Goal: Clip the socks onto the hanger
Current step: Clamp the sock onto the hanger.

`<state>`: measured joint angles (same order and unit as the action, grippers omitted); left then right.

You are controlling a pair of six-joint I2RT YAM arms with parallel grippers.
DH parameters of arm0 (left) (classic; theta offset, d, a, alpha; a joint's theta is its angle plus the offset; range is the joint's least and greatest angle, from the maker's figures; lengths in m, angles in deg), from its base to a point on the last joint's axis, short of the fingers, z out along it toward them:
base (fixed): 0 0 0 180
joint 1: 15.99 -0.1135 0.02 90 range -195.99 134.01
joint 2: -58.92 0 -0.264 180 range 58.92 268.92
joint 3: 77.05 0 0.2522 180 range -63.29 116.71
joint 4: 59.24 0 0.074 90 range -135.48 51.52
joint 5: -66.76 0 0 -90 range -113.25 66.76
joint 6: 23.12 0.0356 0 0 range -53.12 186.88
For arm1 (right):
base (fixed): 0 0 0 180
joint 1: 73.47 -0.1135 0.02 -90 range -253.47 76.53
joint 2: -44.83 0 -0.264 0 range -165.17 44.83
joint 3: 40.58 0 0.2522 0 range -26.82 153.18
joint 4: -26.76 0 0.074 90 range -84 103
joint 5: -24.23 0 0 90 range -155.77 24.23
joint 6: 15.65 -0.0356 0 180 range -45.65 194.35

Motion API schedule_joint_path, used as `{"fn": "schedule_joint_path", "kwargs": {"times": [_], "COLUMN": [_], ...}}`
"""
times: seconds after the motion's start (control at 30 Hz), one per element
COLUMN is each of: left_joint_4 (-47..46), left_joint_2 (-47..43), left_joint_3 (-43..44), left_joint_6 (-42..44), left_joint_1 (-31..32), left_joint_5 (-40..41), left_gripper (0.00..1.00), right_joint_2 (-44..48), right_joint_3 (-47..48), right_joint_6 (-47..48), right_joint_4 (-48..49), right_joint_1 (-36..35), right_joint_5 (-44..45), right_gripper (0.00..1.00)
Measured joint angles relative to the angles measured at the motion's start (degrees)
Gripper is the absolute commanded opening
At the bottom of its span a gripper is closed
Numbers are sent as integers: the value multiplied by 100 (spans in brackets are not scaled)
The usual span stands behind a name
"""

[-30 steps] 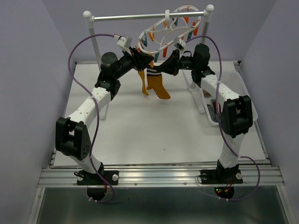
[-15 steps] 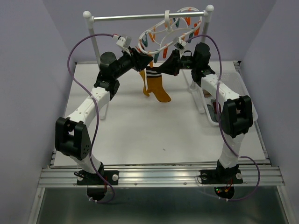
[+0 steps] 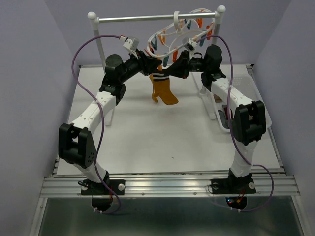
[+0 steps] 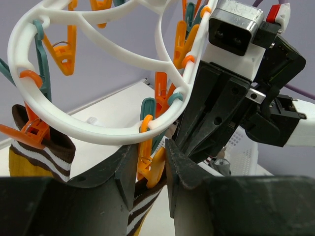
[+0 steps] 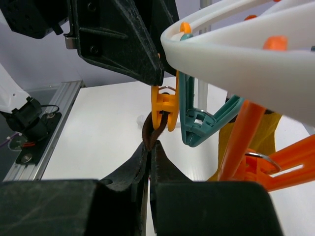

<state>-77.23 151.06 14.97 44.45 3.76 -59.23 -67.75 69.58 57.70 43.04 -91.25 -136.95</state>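
White counter (image 3: 147, 137), lilac walls (image 3: 29, 59). Hanger (image 3: 183, 30) on rail (image 3: 138, 18), upper centre. Right end effector (image 5: 149, 147) pinched tight on sock (image 3: 163, 93) cuff (image 5: 149, 132), under 1 orange clip (image 4: 158, 166). Left end effector (image 4: 150, 152) narrowly squeezes that clip. Sock likely soft, light, limp: hold at cuff.

White table (image 3: 147, 142); rail posts (image 3: 97, 39) standing on it; basket (image 4: 242, 147) at right edge.

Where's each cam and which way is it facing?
Top external: above, behind the bases, looking down at the table; left arm, right arm show.
Left wrist: looks past the left hand up at the hanger; right arm opposite.
Right wrist: looks along the right hand, shut on the sock, toward the left hand.
Shared: both wrists show the orange clip.
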Motion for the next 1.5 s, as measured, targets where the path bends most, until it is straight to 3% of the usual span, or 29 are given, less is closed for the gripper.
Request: {"fn": "schedule_joint_path", "kwargs": {"times": [1.13, 1.17, 1.2, 1.27, 1.3, 1.5], "left_joint_4": [120, 122, 122, 125, 127, 426], "left_joint_2": [0, 0, 0, 0, 0, 0], "left_joint_3": [50, 52, 52, 55, 55, 55], "left_joint_6": [13, 20, 26, 31, 31, 35], "left_joint_1": [-66, -66, -70, -74, -76, -68], "left_joint_5": [-188, -201, -225, -254, -260, -391], "left_gripper": [1, 10, 10, 43, 53, 94], "right_joint_2": [-13, -17, -17, -28, -33, -39], "right_joint_3": [177, 186, 188, 192, 192, 192], "right_joint_6": [-15, -33, -39, -74, -81, -136], "right_joint_4": [184, 201, 205, 221, 225, 258], "right_joint_1": [0, 0, 0, 0, 0, 0], "right_joint_5": [273, 271, 271, 269, 269, 273], "right_gripper": [1, 1, 1, 1, 1, 1]}}
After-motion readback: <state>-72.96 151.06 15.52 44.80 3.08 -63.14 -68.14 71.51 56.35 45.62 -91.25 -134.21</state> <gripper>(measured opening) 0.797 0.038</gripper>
